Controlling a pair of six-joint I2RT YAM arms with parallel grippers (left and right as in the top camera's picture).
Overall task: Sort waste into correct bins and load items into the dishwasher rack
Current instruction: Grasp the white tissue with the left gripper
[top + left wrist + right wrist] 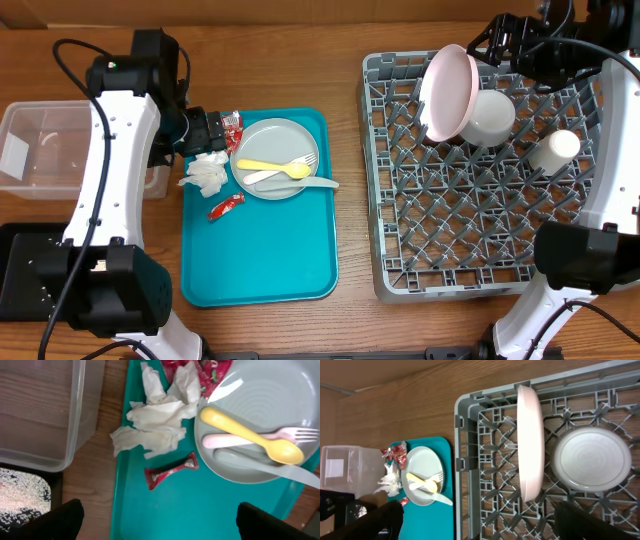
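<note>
Beneath left arm (100,170) | clear tub (45,150) partly hidden | black tray (25,250) cut off

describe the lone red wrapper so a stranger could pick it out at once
Find the teal tray left of the grey rack; a crumpled white napkin lies at its left edge beside the grey plate. The lone red wrapper lies just below that napkin in the overhead view, apart from the other red wrappers bunched at the tray's top edge.
</note>
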